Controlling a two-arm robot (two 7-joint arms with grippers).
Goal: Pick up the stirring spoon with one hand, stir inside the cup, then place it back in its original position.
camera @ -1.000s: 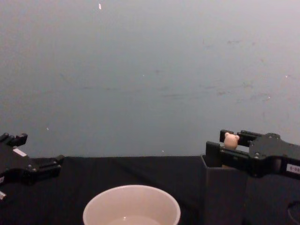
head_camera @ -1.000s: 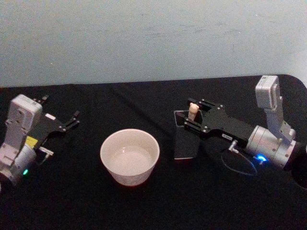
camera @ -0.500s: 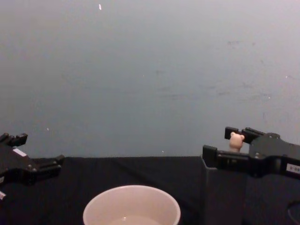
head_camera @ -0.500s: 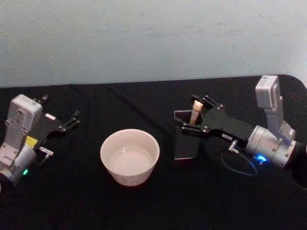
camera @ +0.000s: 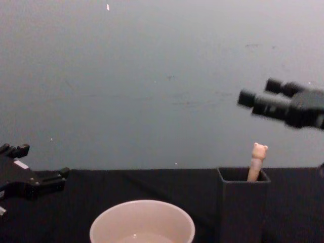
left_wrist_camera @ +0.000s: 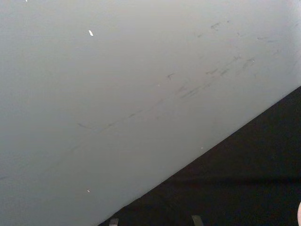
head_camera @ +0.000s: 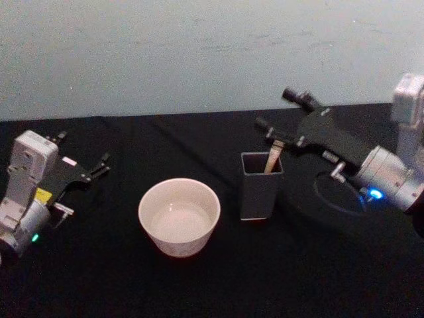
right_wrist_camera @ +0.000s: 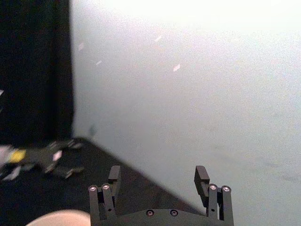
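The cup (head_camera: 179,216) stands nearest on the black bench (head_camera: 218,285), cream-white and wide, a little to the left of the middle. Just beside it on the right stands a dark grey square holder (head_camera: 260,185), not touching the cup. The stirring spoon (camera: 256,161) stands inside this holder, leaning a little, with its small bear head above the rim. Nothing is holding it. To the left, well apart from the cup, the left end effector (head_camera: 99,165) rests low over the bench with its two fingers spread and nothing between them. Farther back and higher, the right end effector (head_camera: 283,110) hangs above and behind the holder, clear of the spoon. Its fingers are wide apart and empty. Behind everything is a pale wall (head_camera: 199,53).
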